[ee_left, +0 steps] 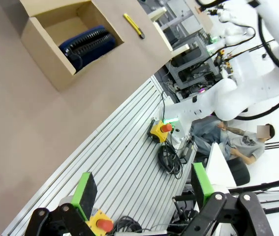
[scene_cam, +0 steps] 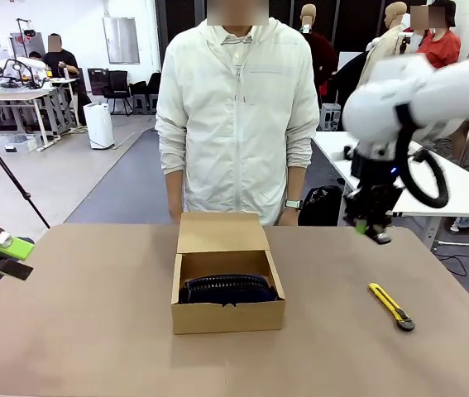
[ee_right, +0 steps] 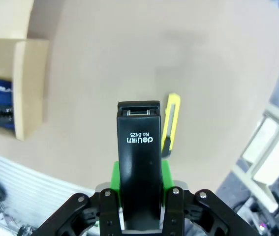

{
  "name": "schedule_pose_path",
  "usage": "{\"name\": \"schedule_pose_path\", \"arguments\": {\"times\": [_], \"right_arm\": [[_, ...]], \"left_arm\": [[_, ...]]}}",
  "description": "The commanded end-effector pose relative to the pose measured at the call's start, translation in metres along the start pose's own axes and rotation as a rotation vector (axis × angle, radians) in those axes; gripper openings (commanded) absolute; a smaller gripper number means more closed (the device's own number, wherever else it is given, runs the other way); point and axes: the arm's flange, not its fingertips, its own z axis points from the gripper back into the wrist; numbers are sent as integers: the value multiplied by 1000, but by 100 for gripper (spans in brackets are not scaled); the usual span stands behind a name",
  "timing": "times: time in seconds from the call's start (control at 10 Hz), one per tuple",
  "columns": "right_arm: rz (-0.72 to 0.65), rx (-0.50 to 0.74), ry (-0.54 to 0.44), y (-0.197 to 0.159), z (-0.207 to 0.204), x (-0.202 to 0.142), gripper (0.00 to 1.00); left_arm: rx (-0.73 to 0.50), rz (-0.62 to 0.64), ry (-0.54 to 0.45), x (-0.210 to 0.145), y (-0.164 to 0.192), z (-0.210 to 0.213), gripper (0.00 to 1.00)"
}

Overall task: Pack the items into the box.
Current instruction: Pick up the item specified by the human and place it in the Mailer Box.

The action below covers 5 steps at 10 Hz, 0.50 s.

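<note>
Stapler [ee_right: 139, 147] pinched lengthwise by right gripper [scene_cam: 372, 225], held above table [scene_cam: 93, 331] for carrying to box [scene_cam: 227, 317], where pouch [scene_cam: 228, 289] is already laid. Left gripper [ee_left: 144, 189] spread, parked clear at table edge.

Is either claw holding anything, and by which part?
The right claw is shut on the black stapler, pinching one end between its green pads; the other end juts free. The left claw is open, empty.

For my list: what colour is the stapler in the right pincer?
The stapler is black with white print; see right wrist view.
</note>
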Motion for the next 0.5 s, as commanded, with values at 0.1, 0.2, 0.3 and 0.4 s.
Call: {"name": "schedule_pose_path", "arguments": {"times": [0.1, 0.2, 0.3, 0.4], "right_arm": [[52, -14, -2, 6, -34, 22, 0], [52, -14, -2, 6, -34, 22, 0], [11, -1, 7, 3, -7, 3, 0], [92, 111, -45, 2, -15, 7, 0]], "left_arm": [[-18, -7, -9, 1, 0, 1, 100], [-18, -7, -9, 1, 0, 1, 100], [-18, -7, -9, 1, 0, 1, 100], [-18, -7, -9, 1, 0, 1, 100]]}}
